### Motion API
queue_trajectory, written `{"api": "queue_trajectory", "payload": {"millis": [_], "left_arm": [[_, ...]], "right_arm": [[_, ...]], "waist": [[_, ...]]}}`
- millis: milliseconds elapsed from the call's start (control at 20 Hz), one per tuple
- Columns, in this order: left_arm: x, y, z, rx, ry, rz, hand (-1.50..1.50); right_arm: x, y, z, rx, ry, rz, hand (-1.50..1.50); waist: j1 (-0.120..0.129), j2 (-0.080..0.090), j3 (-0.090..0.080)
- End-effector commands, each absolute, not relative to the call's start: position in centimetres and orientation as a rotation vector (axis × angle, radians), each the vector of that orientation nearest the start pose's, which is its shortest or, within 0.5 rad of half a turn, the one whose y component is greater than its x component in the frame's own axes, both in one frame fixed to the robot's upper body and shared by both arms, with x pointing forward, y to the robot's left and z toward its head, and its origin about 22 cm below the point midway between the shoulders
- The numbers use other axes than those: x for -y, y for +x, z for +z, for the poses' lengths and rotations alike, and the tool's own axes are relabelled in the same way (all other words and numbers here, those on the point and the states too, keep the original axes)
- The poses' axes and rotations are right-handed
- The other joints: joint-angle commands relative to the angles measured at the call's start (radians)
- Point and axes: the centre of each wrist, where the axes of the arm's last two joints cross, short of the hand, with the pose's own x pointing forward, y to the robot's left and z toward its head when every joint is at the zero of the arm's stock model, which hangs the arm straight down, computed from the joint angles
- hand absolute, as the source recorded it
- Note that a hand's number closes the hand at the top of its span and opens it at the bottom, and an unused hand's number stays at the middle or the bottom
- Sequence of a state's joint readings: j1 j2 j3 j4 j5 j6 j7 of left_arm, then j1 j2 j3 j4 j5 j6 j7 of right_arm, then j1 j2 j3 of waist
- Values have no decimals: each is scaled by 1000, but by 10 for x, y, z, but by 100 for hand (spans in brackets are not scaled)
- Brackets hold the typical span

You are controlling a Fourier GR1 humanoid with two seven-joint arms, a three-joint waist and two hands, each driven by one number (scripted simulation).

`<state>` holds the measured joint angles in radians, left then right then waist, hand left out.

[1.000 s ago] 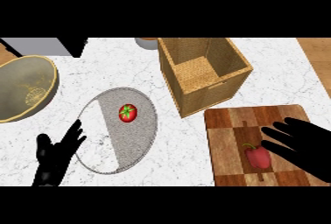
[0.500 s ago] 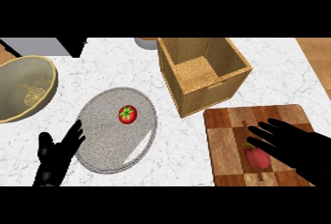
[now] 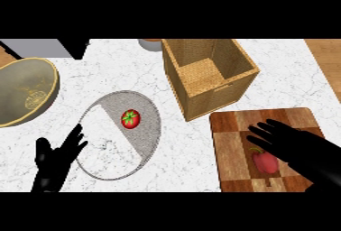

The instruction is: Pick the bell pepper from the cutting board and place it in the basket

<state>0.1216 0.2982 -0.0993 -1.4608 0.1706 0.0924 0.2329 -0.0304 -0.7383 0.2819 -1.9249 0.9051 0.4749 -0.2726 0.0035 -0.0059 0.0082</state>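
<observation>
At nine o'clock on your counter [image 3: 279,67] sits a large tan bowl [image 3: 23,97], cut off by the view's left edge. Down at seven o'clock you see your left hand [image 3: 57,158], wide open with straight fingers pointing up, resting by the lower edge and overlapping the rim of the plate [image 3: 143,144]. That grey plate lies left of centre, and a tomato [image 3: 131,118] with a green stem sits on it, well apart from your left hand. At one o'clock stands the basket [image 3: 206,97], a tall woven box open at the top, showing only its woven floor from this view. Its near corner comes just beside the far left corner of the board [image 3: 230,149]. That wooden checkered board lies at four o'clock. The pepper [image 3: 264,161], red, lies on the board near the middle of its visible part, well apart from the basket. Your right hand [image 3: 296,144] hangs over the board with fingers spread and straight, pointing toward ten o'clock; its palm covers the pepper's right side. You cannot tell whether it touches the pepper, and nothing is curled round it.
</observation>
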Motion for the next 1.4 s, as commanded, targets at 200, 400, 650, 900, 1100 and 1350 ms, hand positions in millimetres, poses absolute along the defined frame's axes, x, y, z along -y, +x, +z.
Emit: {"api": "queue_trajectory", "payload": {"millis": [200,400,650,900,1100,1350], "left_arm": [[-296,213,-50,1013,153,-35,0],[-310,202,-51,1017,142,-25,0],[-300,196,-60,1016,151,-38,0],[-290,196,-55,1001,154,-46,0],[-299,192,-56,1031,152,-22,0],[-297,201,-54,1022,172,-21,0]], "right_arm": [[263,223,83,1355,-547,1929,-150],[259,218,80,1341,-557,1944,-150],[268,231,68,1218,-615,1990,-150],[271,235,50,1196,-633,1984,-150],[276,232,51,1213,-611,1988,-150],[256,237,42,1226,-612,1998,-150]], "waist": [[-4,7,-8],[-3,6,-8],[-2,7,-8],[0,7,-8],[-2,6,-8],[-2,6,-8]]}}
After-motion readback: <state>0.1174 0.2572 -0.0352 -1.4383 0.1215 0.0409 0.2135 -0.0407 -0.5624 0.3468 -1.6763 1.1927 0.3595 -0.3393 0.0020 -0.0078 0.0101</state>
